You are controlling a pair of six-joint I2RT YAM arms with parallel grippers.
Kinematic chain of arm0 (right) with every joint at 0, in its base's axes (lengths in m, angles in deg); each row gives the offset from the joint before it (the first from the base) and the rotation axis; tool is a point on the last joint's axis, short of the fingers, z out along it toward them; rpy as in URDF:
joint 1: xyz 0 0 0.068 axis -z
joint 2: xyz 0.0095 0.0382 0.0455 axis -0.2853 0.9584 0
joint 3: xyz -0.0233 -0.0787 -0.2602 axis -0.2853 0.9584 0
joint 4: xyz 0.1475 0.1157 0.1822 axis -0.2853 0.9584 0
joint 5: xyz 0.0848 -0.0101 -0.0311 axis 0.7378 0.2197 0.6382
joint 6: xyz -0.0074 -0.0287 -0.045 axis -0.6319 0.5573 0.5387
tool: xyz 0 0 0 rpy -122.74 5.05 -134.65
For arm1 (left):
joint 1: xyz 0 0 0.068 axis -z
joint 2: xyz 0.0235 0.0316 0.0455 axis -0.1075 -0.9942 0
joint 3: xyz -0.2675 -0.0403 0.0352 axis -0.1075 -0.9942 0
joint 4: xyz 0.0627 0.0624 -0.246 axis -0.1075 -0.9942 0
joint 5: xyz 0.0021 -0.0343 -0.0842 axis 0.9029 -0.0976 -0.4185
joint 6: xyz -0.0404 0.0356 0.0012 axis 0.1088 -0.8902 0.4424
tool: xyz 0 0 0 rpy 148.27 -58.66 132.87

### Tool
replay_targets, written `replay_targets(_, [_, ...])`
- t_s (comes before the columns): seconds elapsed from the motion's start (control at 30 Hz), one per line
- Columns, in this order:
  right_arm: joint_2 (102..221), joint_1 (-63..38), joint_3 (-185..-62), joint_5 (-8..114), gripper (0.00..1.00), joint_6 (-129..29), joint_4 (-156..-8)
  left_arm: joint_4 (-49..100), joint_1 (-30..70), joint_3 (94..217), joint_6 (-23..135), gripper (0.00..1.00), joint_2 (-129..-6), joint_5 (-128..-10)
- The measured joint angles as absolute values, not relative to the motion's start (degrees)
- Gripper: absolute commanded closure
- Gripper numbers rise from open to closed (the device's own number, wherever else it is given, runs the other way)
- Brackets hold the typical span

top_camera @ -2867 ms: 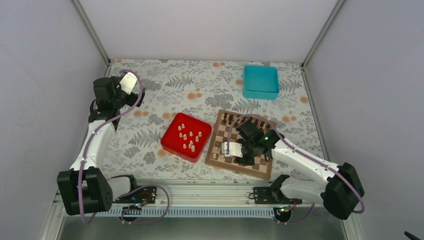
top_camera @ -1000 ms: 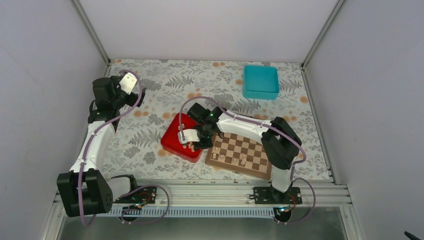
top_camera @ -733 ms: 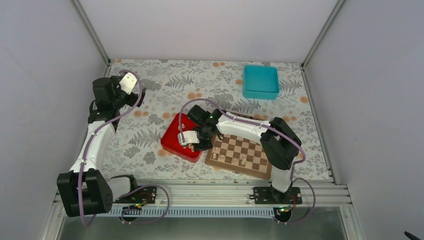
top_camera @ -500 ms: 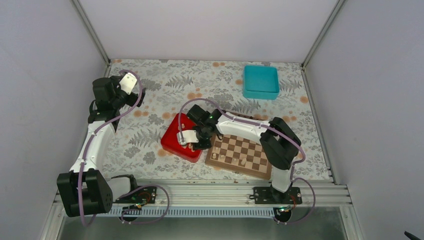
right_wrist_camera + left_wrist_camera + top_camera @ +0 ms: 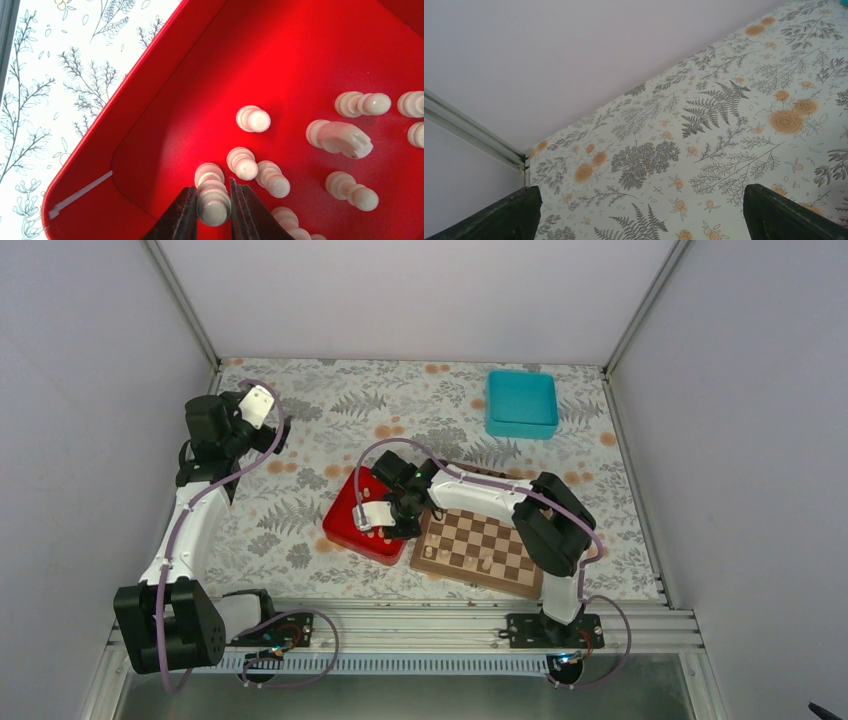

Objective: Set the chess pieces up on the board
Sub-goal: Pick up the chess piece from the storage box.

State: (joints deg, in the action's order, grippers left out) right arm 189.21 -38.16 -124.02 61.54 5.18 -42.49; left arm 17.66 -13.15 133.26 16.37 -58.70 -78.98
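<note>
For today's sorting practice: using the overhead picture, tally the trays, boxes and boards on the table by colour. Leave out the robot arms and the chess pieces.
Red tray: 1
Teal box: 1
Brown chessboard: 1
Total: 3

Glossy red plastic tray, smooth cream chess pieces, wooden board, matt floral table cover
</note>
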Motion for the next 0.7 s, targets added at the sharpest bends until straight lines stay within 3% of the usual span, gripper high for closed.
replay_targets(0.2, [189.03, -38.16, -124.24, 61.50, 0.96, 4.70, -42.49, 17.66, -13.15, 133.26, 16.40, 0.00, -58.70, -78.98])
replay_targets(0.4, [185.97, -38.16, -125.01, 61.02, 0.95, 4.35, -41.97, 17.66, -13.15, 133.24, 16.40, 0.00, -58.70, -78.96])
replay_targets(0.7, [170.19, -36.11, -122.25, 57.63, 0.95, 1.59, -41.60, 17.66, -13.15, 133.24, 16.40, 0.00, -58.70, -78.89])
